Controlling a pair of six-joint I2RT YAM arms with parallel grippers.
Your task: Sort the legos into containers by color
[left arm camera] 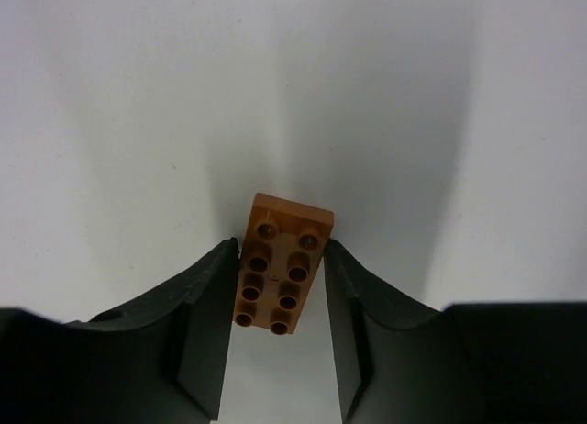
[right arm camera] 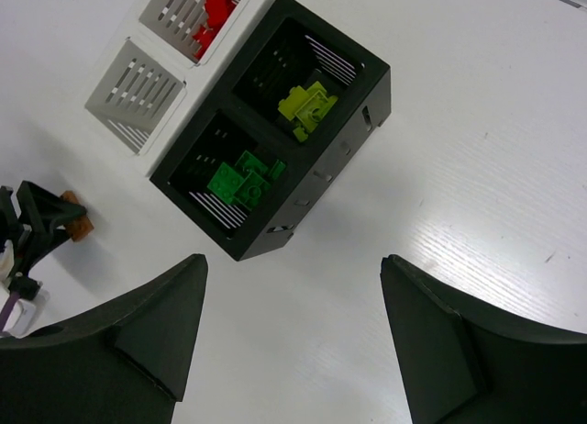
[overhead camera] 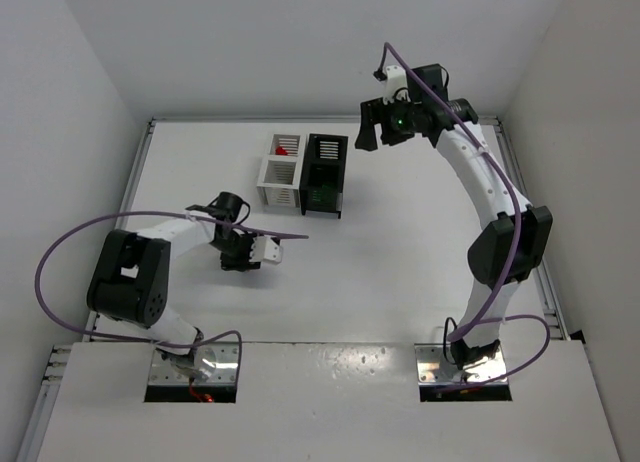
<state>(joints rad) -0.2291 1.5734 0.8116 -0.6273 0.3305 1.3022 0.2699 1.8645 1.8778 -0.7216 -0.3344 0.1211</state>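
Straddling brown brick (left arm camera: pixel 280 277), left gripper (left arm camera: pixel 280 251) contact unclear, right gripper (right arm camera: pixel 293 266) apart, wrist-only green legos (right arm camera: pixel 240 181).

Bins (overhead camera: pixel 303 175) block upper centre of top view. Table (overhead camera: pixel 400 272) lower right of them is a wide free lane. Left arm (overhead camera: pixel 170 227) crowds left-centre.

- Orange-brown brick (right arm camera: pixel 81 227): mostly hidden behind the left gripper (right arm camera: pixel 50 224) in the right wrist view.
- Black container (overhead camera: pixel 322 197): contents too dark to identify in the top view.
- Right gripper (right arm camera: pixel 293 268) fingers: cut off by the bottom edge.
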